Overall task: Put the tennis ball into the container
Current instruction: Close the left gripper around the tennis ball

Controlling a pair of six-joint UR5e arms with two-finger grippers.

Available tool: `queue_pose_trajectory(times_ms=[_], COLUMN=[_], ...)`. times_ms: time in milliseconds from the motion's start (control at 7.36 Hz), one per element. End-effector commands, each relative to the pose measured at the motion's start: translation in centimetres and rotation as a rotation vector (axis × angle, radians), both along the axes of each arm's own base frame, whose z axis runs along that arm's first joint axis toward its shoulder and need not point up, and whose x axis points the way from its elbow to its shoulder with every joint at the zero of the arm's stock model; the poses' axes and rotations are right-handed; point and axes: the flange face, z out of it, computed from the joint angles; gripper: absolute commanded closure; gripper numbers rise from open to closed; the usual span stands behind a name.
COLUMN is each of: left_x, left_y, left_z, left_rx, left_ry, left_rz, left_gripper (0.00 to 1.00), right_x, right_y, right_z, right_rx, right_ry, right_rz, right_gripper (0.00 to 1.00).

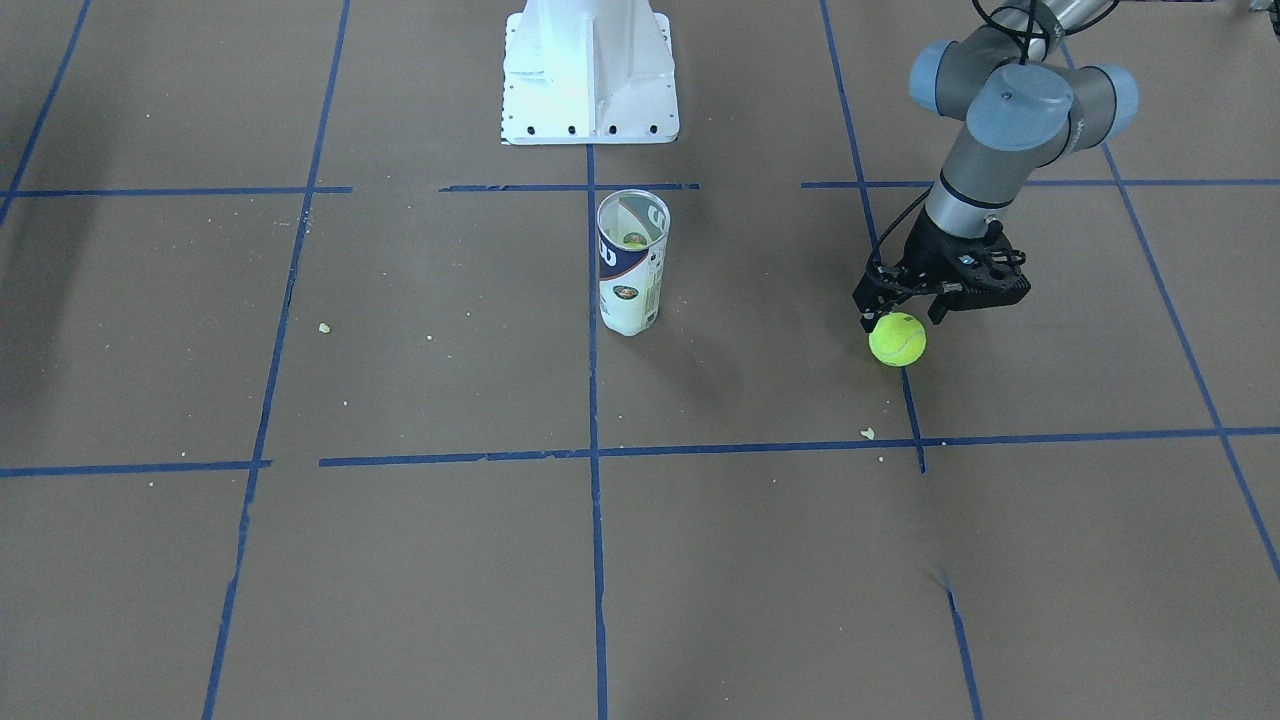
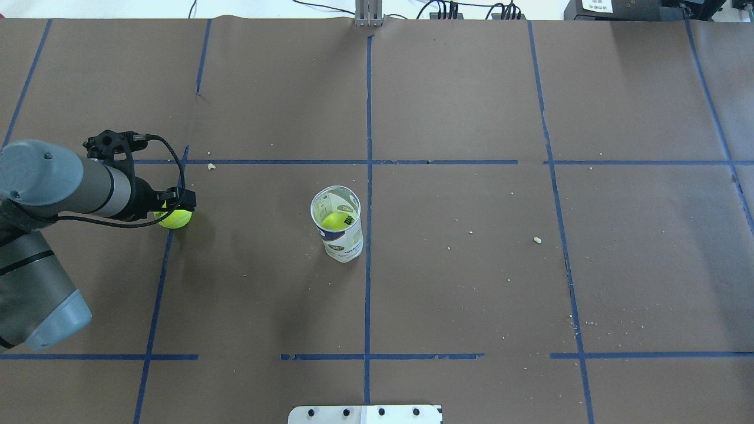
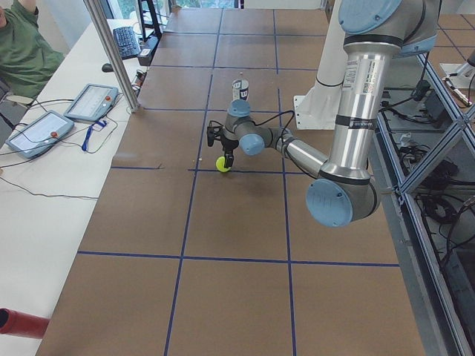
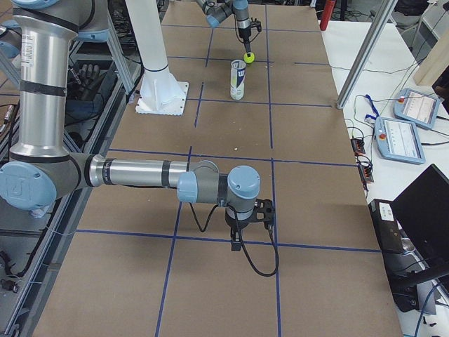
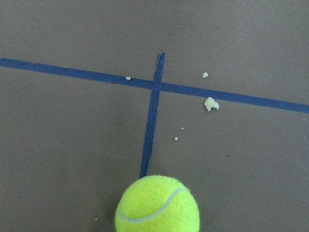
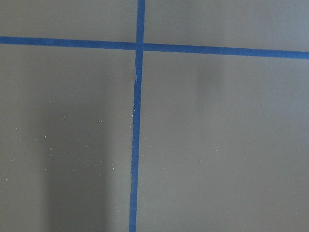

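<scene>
Front-facing: left gripper point(image 1: 903, 318) poised over tennis ball point(image 1: 897, 339), jaws spread either side of ball's top; contact unclear. Ball on counter point(image 1: 400, 560) atop blue tape line point(image 1: 912, 410), well apart from upright container point(image 1: 630, 280); wide stretch of counter between.
Overhead: container open-mouthed, just beside centre line; second ball point(image 2: 335, 221) inside. Navy-white label point(image 2: 343, 242), lettering not legible.
Right side: right gripper point(image 4: 245, 228) low over near counter end, far from both; wide open.
Left wrist: ball at lower edge, crumbs point(image 5: 211, 104) beyond.

Two tennis balls point(image 2: 177, 221) point(image 2: 334, 221) — one container point(image 2: 343, 246) — two arms point(image 2: 59, 188) point(image 4: 133, 173).
</scene>
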Motion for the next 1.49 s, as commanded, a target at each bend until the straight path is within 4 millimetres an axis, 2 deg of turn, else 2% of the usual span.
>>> queue_pose_trajectory(times_ms=[0,815,951,1086,1222,1358], left_x=[2.0,2.8,2.7,2.5,2.0,0.4], left_y=[-0.5,-0.5,-0.4,-0.3,-0.3,0.5], left_z=[0.8,2.6,2.4,1.7,0.4,-2.3], left_rx=[-0.004,-0.014,-0.017,-0.011,0.002,0.031], left_ry=[-0.022,-0.057,-0.052,-0.042,-0.022,0.017], left_rz=[0.005,0.008,0.004,0.002,-0.003,-0.007], left_gripper=[0.0,0.01,0.29,0.73,0.86,0.93], right_x=[0.0,0.0,0.0,0.0,0.0,0.0], right_y=[0.0,0.0,0.0,0.0,0.0,-0.1], right_z=[0.0,0.0,0.0,0.0,0.0,-0.1], right_rx=[0.0,0.0,0.0,0.0,0.0,0.001], right_ry=[0.0,0.0,0.0,0.0,0.0,0.0], right_rz=[0.0,0.0,0.0,0.0,0.0,0.0], right_gripper=[0.0,0.0,0.0,0.0,0.0,0.0])
